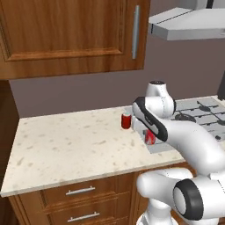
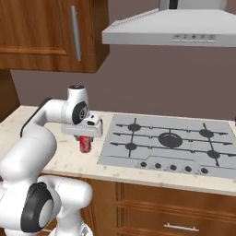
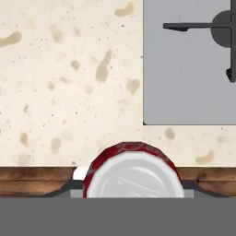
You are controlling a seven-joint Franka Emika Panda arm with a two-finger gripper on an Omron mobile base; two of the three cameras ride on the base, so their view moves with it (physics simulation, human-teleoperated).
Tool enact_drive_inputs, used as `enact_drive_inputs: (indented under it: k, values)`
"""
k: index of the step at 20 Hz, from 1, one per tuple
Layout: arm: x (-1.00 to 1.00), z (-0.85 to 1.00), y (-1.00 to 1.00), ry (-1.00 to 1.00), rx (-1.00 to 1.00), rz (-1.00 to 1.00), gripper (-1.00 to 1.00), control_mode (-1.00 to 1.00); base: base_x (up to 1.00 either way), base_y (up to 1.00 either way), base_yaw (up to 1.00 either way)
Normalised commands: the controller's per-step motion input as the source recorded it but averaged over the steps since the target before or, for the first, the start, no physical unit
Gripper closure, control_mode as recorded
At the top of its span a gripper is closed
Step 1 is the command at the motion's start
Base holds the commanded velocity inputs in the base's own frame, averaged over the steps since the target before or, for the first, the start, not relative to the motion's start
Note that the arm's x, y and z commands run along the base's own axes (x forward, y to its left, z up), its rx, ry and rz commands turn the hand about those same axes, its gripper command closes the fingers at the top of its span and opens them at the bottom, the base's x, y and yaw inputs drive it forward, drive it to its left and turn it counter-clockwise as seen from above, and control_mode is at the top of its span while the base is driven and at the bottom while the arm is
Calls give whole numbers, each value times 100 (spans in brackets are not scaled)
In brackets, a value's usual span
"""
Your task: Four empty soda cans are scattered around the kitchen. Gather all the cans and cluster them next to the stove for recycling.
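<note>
The fingers (image 2: 85,143) grasp an upright soda can (image 2: 85,144), just left of the stove (image 2: 184,156), near the bench (image 1: 66,149) front edge. A second can (image 1: 126,121) stands upright farther back; open bench lies left.

Speckled counter (image 1: 66,145) carries a soda can (image 1: 126,121) beside the stove (image 2: 170,143)

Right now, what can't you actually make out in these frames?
- Gripper fingers: hidden by the hand's white body in both base views; the grey band cuts them off in the hand view.
- Held can: its lower half is cut off in the hand view; the arm covers most of it in the left base view.
- Whether that can touches the counter: cannot tell.
- Second can: label too small to read.
- Stove: its left part is hidden behind the arm in the left base view.
</note>
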Motion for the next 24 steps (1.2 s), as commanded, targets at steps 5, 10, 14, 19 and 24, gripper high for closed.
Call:
enact_drive_inputs:
  k: [5, 10, 14, 19, 24]
  values:
    - [0, 0, 0, 0, 0, 0, 100, 100, 65, 0, 9]
    - [0, 0, 0, 0, 0, 0, 100, 100, 63, -1, 9]
    - [0, 0, 0, 0, 0, 0, 100, 100, 29, 0, 9]
    - [0, 0, 0, 0, 0, 0, 100, 100, 15, 0, 7]
    - [0, 0, 0, 0, 0, 0, 100, -100, 0, 0, 1]
